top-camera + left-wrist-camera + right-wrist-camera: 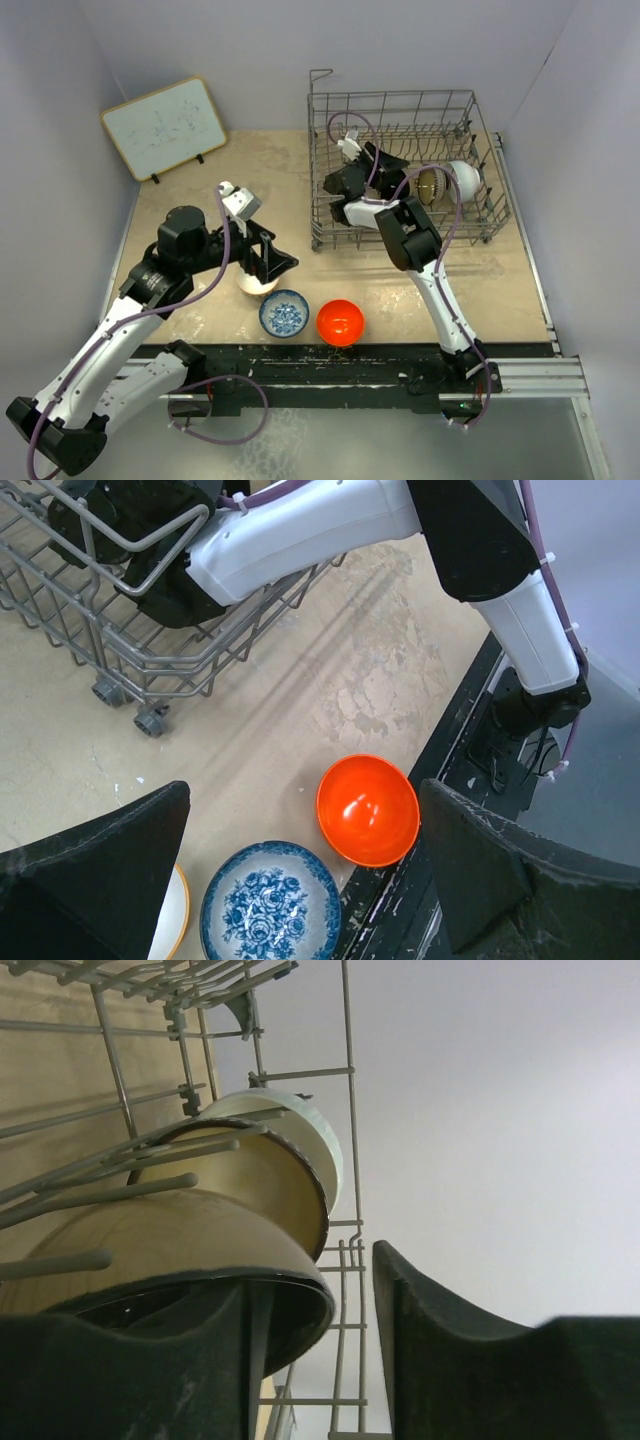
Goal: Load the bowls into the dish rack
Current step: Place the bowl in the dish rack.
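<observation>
Left claw (268,264): gapes empty just over cream bowl (255,286) at six o'clock. Right claw (315,1282): stands part-open, loose round black bowl (150,1306) rim in rack (347,1110).

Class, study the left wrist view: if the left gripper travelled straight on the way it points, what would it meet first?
Probably the orange-red bowl, lying ahead of the open left gripper. Depth is unclear, so the table short of it, or the blue-and-white bowl, might come first.
</observation>
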Tool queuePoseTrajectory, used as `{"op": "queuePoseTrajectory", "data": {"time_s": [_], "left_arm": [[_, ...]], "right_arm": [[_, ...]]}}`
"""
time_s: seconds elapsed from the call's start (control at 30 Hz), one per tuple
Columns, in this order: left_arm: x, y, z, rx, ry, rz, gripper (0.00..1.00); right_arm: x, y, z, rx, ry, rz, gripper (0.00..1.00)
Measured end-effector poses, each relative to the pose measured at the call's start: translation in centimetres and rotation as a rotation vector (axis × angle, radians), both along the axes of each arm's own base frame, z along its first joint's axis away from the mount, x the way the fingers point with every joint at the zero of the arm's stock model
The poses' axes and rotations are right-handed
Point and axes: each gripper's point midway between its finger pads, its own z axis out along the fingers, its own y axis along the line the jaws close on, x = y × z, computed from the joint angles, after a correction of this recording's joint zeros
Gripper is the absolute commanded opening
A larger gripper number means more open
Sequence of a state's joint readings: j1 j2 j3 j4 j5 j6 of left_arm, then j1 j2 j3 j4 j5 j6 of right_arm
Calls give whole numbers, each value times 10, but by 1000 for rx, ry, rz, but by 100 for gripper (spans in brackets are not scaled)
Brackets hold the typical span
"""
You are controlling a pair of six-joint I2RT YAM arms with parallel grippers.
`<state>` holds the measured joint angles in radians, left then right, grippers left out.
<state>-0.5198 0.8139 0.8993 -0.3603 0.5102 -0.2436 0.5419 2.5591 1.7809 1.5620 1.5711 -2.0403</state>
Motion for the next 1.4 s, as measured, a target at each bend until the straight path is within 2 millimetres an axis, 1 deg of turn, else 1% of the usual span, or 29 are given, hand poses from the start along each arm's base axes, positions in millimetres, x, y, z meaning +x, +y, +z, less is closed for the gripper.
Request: {"op": "queuePoseTrajectory", "data": {"time_s": [0.03, 0.1, 0.13, 0.17, 0.23, 0.4, 0.5, 0.63, 0.8, 0.93, 1.13, 1.3, 1.4], "left_arm": [[1, 0, 0, 1, 1, 2, 99], [2, 1, -1, 2, 4, 6, 99], [3, 1, -2, 3, 6, 9, 99], [4, 1, -2, 4, 8, 11, 99], [6, 3, -3, 6, 10, 18, 99], [12, 6, -7, 11, 23, 36, 99], [17, 8, -10, 15, 34, 48, 99], [24, 13, -13, 19, 46, 72, 99], [32, 19, -16, 19, 60, 95, 99], [36, 20, -18, 19, 71, 99, 99], [36, 20, -19, 14, 79, 86, 99], [37, 19, -21, 12, 78, 83, 99], [38, 18, -23, 15, 85, 82, 99]], "right_arm": [[1, 0, 1, 3, -6, 0, 62], [1, 0, 5, 15, -25, 0, 84], [2, 0, 9, 25, -43, -1, 91], [3, 0, 13, 33, -55, -3, 95], [3, -1, 20, 43, -71, -6, 98], [1, -3, 30, 51, -85, -7, 100], [-4, -6, 46, 60, -101, -7, 100], [-19, -16, 85, 93, -157, -9, 100], [-34, -39, 126, 134, -233, -36, 100], [-47, -47, 154, 166, -289, -37, 100], [-83, -54, 208, 236, -398, -8, 100], [-118, -44, 253, 325, -501, 68, 100], [-137, -44, 272, 368, -549, 97, 100]]}}
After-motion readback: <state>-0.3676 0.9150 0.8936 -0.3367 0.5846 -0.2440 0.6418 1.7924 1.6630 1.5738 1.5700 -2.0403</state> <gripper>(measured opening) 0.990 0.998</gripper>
